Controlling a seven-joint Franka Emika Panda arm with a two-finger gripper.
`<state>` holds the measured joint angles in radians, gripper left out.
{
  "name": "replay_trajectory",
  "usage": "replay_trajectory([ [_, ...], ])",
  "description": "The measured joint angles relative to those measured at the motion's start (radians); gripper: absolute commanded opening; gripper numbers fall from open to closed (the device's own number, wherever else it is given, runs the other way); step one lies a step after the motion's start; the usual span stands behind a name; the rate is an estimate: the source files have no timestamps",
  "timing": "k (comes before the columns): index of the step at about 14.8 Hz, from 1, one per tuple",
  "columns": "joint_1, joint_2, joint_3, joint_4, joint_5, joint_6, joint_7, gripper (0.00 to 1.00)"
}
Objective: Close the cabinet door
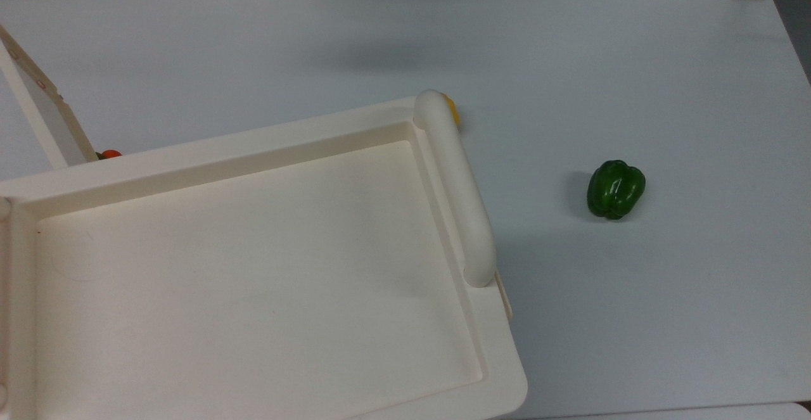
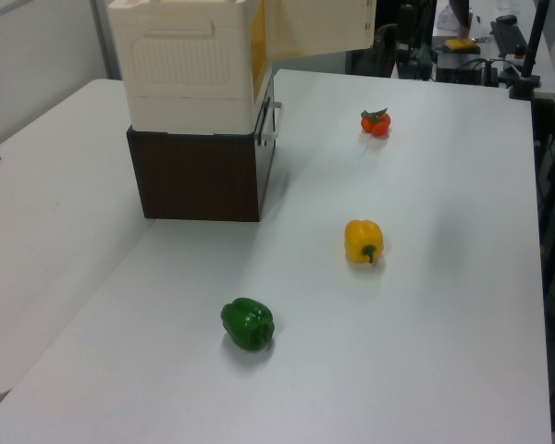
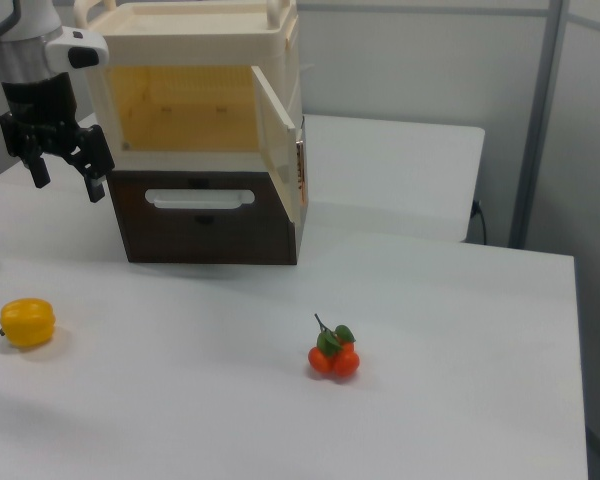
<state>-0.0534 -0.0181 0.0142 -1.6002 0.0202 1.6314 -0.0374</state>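
**White tabletop, cream cabinet, door standing open**

White table [image 2: 444, 305]: we list it first as the largest item, carrying everything else.

Cabinet [image 3: 195, 45]: a cream-white plastic unit sitting on a dark brown base with a pale slotted handle [image 3: 200, 198]. In the top view we see its recessed rectangular top [image 1: 253, 268] and the thick rounded bar [image 1: 456, 185] along the top view's right side. In the right view the upper compartment is exposed, with a yellowish interior.

Cabinet door [image 3: 278, 150]: a thin cream panel, swung out from the cabinet's front at the right view's right and standing roughly edge-on to that camera. We also find it in the top view at the far left [image 1: 38, 106], with small brownish holes along one edge, and in the left view jutting out past the cabinet at the top [image 2: 319, 26].

Gripper [image 3: 64, 175]: black, hanging from the arm at the right view's left, high over the table and well out in front of the cabinet; we record its fingers apart, with nothing between them.

Green bell pepper [image 2: 248, 324]: on the table, well apart from the cabinet.

Yellow bell pepper [image 3: 27, 322]: on the table in front of the cabinet.

Small red-orange tomatoes [image 3: 333, 356]: with green leaves, nearest the door side.
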Motion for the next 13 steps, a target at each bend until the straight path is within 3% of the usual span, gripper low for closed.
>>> replay_trajectory([
  [4,0.001,-0.002,-0.007,0.001,0.0,0.0,0.0,0.97],
  [5,0.001,-0.003,-0.007,0.001,0.0,0.0,0.0,0.77],
  [6,0.001,-0.003,-0.008,0.002,0.0,0.0,0.0,0.27],
  [7,0.001,-0.003,-0.008,0.003,0.0,0.0,0.0,0.0],
  [9,0.001,-0.004,-0.008,0.006,0.01,0.014,0.003,0.0],
  [13,-0.003,-0.004,-0.018,0.011,0.04,0.074,0.15,0.0],
])
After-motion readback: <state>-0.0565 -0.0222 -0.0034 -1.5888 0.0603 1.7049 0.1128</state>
